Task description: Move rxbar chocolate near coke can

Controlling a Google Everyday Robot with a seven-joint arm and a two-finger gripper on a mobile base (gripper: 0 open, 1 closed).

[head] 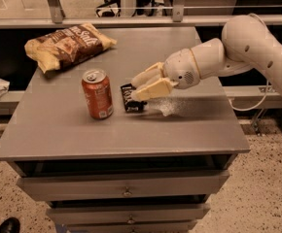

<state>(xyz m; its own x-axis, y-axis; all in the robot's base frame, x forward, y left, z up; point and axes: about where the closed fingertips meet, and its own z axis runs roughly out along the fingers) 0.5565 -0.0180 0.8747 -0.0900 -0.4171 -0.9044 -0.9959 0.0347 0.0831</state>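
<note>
Two drawer fronts (126, 191) are showing at the bottom of the frame under the grey table (58, 135), and a dark shoe (5, 224) is peeking in at the lower left corner. Moving up onto the tabletop, the coke can (97, 94) is standing upright left of centre, silver top and pull tab facing up. Just to its right, close beside it but not touching, the rxbar chocolate (130, 103) is sitting on the table with its dark wrapper angled toward the lower right. The gripper (135, 89) is reaching in from the right at mid-frame, its two pale fingers (153, 88) opening above the bar, having let go of it. Behind the gripper, the white arm (257, 47) is sweeping off toward the upper right. Further back, in the upper left of the table, a tan-and-brown chip bag (68, 45) is lying flat, well apart from the can. Beyond the table's far edge, a metal rail (131, 21) is running across the top of the frame
</note>
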